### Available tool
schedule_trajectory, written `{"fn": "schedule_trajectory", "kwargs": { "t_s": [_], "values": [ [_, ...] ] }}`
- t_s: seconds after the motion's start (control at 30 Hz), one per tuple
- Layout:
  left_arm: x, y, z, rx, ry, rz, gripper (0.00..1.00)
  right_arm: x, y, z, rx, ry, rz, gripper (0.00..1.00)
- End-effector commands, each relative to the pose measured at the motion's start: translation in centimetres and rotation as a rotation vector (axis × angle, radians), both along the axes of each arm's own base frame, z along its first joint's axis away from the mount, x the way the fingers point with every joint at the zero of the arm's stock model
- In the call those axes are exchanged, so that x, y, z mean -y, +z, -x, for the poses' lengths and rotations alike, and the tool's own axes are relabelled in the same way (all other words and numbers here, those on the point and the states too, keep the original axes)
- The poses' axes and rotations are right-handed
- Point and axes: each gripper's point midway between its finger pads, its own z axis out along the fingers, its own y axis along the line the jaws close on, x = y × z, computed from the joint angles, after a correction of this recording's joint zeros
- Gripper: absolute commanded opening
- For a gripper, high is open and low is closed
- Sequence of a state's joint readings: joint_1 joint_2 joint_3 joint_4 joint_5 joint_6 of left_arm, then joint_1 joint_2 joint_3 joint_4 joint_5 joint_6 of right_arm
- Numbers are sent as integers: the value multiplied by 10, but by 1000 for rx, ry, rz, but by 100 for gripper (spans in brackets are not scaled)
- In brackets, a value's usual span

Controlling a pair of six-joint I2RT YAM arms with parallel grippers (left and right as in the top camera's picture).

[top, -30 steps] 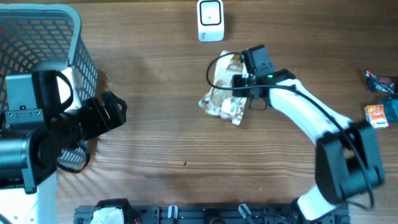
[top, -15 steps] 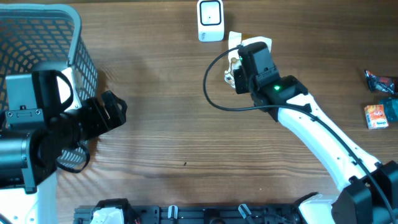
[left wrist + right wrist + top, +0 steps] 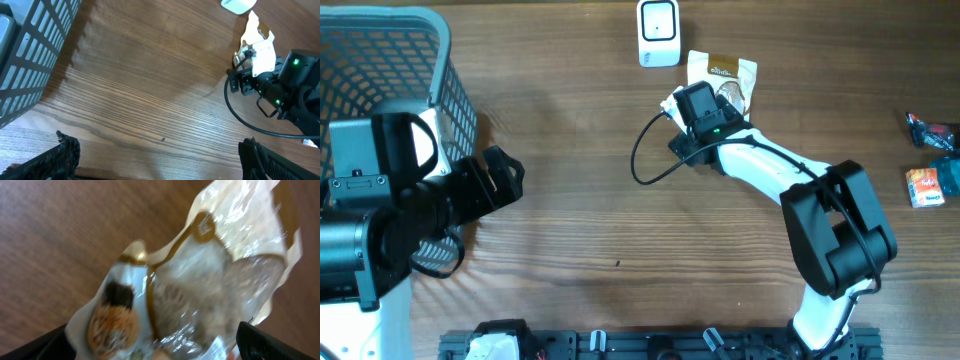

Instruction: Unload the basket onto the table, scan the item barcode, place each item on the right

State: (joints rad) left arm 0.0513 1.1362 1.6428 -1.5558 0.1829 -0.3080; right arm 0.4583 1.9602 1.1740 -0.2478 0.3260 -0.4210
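Note:
The item is a clear and cream snack bag [image 3: 723, 74] with a brown label. It lies on the wood table just right of the white scanner [image 3: 658, 32] at the back. My right gripper [image 3: 708, 98] sits over the bag's near end. In the right wrist view the bag [image 3: 210, 280] fills the frame, and the gripper [image 3: 160, 344] is open, its fingertips wide apart at either side of the bag. A white label strip with print shows at the bag's lower edge. My left gripper [image 3: 160, 160] hovers open over bare wood at the left, holding nothing.
A grey wire basket [image 3: 440, 60] stands at the back left, next to the left arm. A dark packet [image 3: 930, 130] and an orange packet [image 3: 925, 187] lie at the right edge. A black cable [image 3: 645, 160] loops off the right wrist.
The right arm carried the bag from mid-table back to beside the scanner, then its jaws spread open. The bag now lies flat. The left arm has not moved.

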Motion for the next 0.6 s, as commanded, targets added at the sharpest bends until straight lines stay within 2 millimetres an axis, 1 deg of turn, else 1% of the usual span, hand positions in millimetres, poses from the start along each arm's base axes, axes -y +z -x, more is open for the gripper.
{"fn": "schedule_trajectory", "kwargs": {
  "t_s": [0.0,0.07,0.1,0.2,0.23,0.3,0.33,0.37,0.4,0.43,0.47,0.53,0.57],
  "values": [
    [1,3,-1,11,-15,-9,100,8,-10,-9,2,62,44,100],
    [1,3,-1,11,-15,-8,100,17,-13,-16,10,30,24,100],
    [1,3,-1,11,-15,-8,100,20,-16,-16,-6,17,-8,100],
    [1,3,-1,11,-15,-9,100,28,-32,-15,-71,-32,-145,100],
    [1,3,-1,11,-15,-9,100,30,-37,-15,-97,-59,-208,96],
    [1,3,-1,11,-15,-9,100,33,-45,-14,-130,-113,-293,74],
    [1,3,-1,11,-15,-8,100,35,-49,-12,-149,-137,-328,61],
    [1,3,-1,11,-14,-8,100,39,-54,-12,-164,-179,-358,45],
    [1,3,-1,11,-15,-9,100,40,-54,-12,-165,-200,-368,34],
    [1,3,-1,11,-14,-8,100,41,-54,-12,-165,-222,-380,27],
    [1,3,-1,11,-15,-9,100,41,-53,-13,-163,-245,-395,22],
    [1,3,-1,11,-15,-9,100,40,-50,-14,-158,-278,-417,14],
    [1,3,-1,11,-15,-9,100,40,-46,-15,-152,-307,-438,8]
  ]
}}
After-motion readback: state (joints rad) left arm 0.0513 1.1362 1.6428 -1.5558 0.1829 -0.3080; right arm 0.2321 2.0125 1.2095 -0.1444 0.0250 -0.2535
